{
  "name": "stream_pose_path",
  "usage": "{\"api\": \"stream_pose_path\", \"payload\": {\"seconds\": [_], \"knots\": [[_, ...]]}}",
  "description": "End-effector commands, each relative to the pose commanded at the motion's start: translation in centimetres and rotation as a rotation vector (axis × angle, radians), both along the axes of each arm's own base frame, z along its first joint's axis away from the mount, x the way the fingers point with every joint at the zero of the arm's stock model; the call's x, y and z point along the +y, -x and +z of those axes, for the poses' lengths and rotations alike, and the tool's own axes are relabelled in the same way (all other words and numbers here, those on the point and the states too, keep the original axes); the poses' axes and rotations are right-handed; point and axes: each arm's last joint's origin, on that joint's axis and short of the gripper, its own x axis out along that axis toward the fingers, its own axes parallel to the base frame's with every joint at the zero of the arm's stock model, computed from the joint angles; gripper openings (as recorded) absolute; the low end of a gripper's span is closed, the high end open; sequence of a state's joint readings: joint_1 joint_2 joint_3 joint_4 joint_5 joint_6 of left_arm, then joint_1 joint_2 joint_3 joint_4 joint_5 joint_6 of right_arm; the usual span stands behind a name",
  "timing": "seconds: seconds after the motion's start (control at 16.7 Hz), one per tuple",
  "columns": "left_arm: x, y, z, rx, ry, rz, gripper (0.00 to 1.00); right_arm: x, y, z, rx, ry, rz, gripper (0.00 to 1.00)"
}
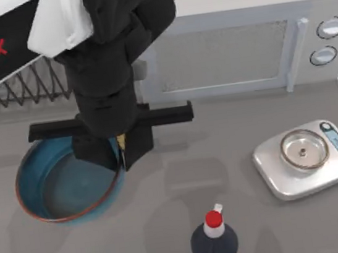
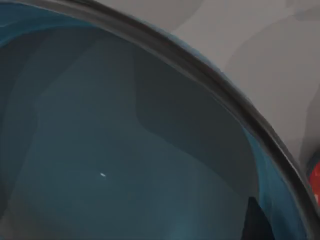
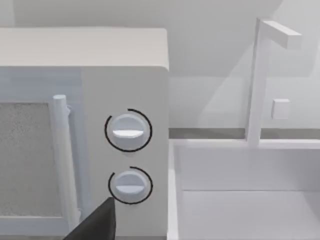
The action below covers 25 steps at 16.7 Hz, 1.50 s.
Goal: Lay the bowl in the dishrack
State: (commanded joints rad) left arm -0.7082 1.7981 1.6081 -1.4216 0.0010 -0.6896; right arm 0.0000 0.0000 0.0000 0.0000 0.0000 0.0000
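the bench (image 1: pixel 225 175) is flat and grey, with soft shadows on it. the bowl (image 1: pixel 59 191) is at the left side. it is blue inside with a thin red-brown rim. the left pincer (image 1: pixel 122 159) is at the right edge of the bowl, with one dark finger inside the bowl and one outside, on either side of the rim. i cannot tell if it grips the rim or not. in the left wrist view the blue inside of the bowl (image 2: pixel 125 160) is very close, and its rim curves past the grey bench (image 2: pixel 260 55).

the rack (image 1: pixel 26 86) is behind the bowl, at the back left. it is thin dark wire with slanted prongs, and the left arm hides part of it.

a white microwave (image 1: pixel 228 53) stands at the back with two round knobs (image 1: pixel 330 27). a silver scale (image 1: pixel 307 158) with a small steel pan sits at the right. a dark bottle (image 1: pixel 214 242) with a red cap stands at the front.

the right wrist view looks at the microwave (image 3: pixel 125 65) and a white sink (image 3: pixel 240 200) beside it, with a plain pale wall (image 3: pixel 200 20) behind. a dark tip of the right pincer (image 3: pixel 97 225) shows there, and i cannot tell if it is open or closed.
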Motion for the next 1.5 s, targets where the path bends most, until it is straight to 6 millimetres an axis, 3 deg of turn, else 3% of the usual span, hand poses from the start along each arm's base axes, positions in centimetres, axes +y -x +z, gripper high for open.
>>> {"api": "stream_pose_path", "payload": {"seconds": [0.18,0.3,0.6,0.78,0.96,1.2,1.5], "knots": [[0.8,0.8,4.3,-0.021,0.018,-0.003,0.00,0.0,0.0,0.0,0.000,0.000,0.000,1.00],[1.2,1.2,5.6,-0.032,0.027,-0.004,0.00,0.0,0.0,0.0,0.000,0.000,0.000,1.00],[1.2,1.1,5.6,-0.032,0.027,-0.003,0.00,0.0,0.0,0.0,0.000,0.000,0.000,1.00],[2.6,0.7,6.3,-0.091,0.086,0.006,0.00,0.0,0.0,0.0,0.000,0.000,0.000,1.00],[5.8,-0.2,7.6,-0.236,0.198,0.028,0.00,0.0,0.0,0.0,0.000,0.000,0.000,1.00],[11.5,-0.9,9.2,-0.543,0.323,0.052,0.00,0.0,0.0,0.0,0.000,0.000,0.000,1.00],[19.0,0.8,11.6,-1.069,0.311,0.036,0.00,0.0,0.0,0.0,0.000,0.000,0.000,1.00]]}}
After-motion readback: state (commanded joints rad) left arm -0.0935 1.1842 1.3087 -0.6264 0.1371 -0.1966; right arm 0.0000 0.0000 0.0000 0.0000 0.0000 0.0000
